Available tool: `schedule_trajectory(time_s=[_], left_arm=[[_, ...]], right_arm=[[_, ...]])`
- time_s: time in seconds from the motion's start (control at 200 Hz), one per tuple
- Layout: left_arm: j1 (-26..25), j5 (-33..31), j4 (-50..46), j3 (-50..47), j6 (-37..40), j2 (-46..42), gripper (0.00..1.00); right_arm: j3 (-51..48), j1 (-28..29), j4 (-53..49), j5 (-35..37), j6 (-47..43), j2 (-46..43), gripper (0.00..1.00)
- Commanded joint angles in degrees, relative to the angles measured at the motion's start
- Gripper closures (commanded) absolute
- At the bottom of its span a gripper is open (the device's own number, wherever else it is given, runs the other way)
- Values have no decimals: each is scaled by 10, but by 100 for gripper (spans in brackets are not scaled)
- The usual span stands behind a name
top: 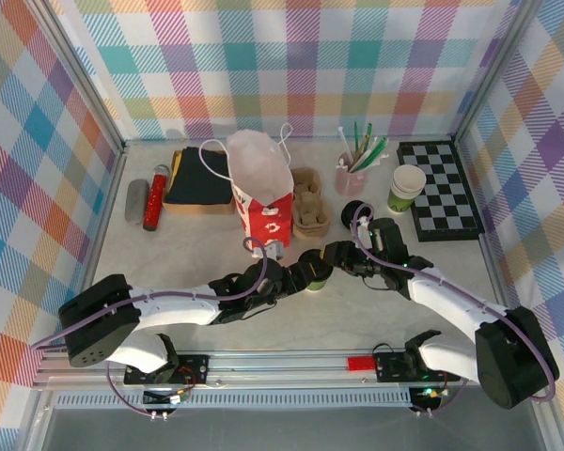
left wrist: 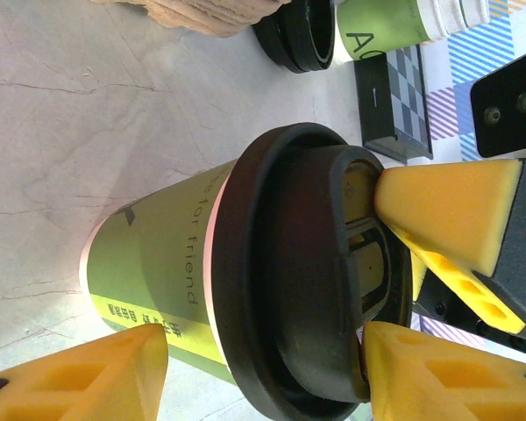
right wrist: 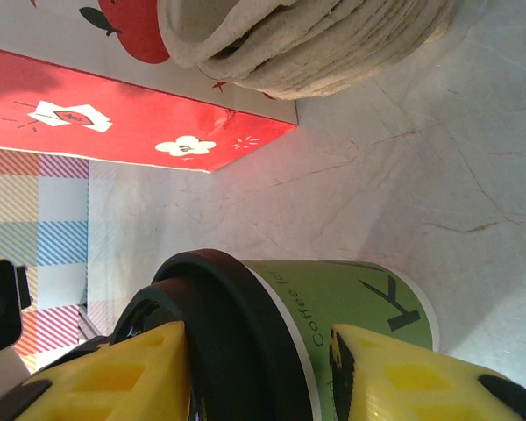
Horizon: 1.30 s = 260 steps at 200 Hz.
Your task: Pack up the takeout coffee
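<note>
The takeout coffee, a green-banded paper cup with a black lid, sits in the middle of the table between both grippers. My left gripper reaches it from the left. In the left wrist view its jaws straddle the cup; one fingertip touches the lid's top, while the other lies low by the base with table showing beside it. My right gripper comes from the right. Its jaws are closed on the cup, one finger on the lid and one on the green body.
A red and white paper bag stands open just behind, with a pulp cup carrier beside it. A loose black lid, a lidless cup, a pink cup of straws and a checkerboard sit right; black cloth left.
</note>
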State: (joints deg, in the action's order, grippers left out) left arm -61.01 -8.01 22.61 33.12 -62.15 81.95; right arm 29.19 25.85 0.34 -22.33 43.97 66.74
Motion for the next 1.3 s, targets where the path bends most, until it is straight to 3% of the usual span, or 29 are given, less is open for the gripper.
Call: schedule_trajectory(time_s=[0.0,0.2,0.43,0.85,1.1,1.296], left_arm=[[-3,1,-177,-42,12,52,41],[-3,10,-157,-25,27,54,41],[4,5,-182,9,47,53,41],[15,16,-176,55,69,89,40],[21,31,-179,94,91,119,41],[23,40,-176,124,101,143,41]], right_arm=[[-56,0,-175,110,1,44,57],[-38,3,-191,102,-7,20,56],[-9,3,-223,103,-19,-21,43],[43,3,-270,119,-32,-40,30],[89,0,-377,244,-28,-84,19],[115,-4,-429,299,-30,-130,15]])
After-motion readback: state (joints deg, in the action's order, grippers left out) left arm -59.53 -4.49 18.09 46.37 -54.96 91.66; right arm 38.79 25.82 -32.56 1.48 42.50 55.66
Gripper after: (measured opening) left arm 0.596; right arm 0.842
